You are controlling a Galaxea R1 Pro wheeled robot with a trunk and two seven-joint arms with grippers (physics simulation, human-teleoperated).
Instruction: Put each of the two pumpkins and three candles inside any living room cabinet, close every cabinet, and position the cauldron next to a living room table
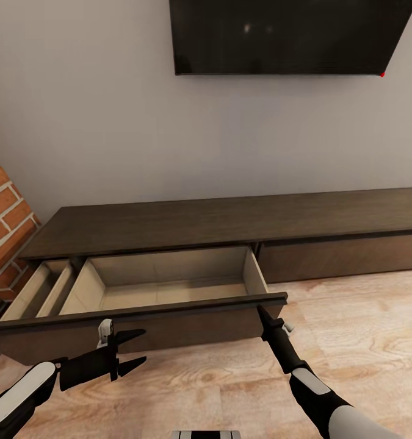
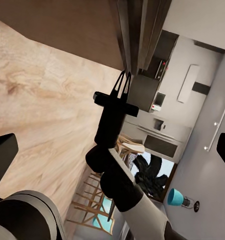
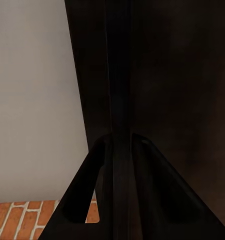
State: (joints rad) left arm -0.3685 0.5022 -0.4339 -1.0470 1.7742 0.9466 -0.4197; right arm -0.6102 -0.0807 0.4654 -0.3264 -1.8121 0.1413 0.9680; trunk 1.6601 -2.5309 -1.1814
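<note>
The long dark-brown cabinet [image 1: 230, 219] stands against the wall. Its left wide drawer [image 1: 169, 286] is pulled out and its beige inside is empty. My right gripper [image 1: 262, 312] is at the right end of the drawer front [image 1: 138, 329], shut on the thin top edge, which runs between its fingers [image 3: 95, 165]. The right wrist view shows that gripper [image 2: 123, 82] against the same edge. My left gripper [image 1: 135, 349] hovers open just in front of the drawer front, holding nothing. The pumpkins, candles, cauldron and table are out of view.
A narrow side compartment [image 1: 38, 289] is pulled out at the drawer's left. A brick column [image 1: 4, 225] stands at the left, and a black TV [image 1: 285, 36] hangs above. The cabinet's right drawer front [image 1: 346, 256] is closed. Light wood floor [image 1: 352, 347] stretches to the right.
</note>
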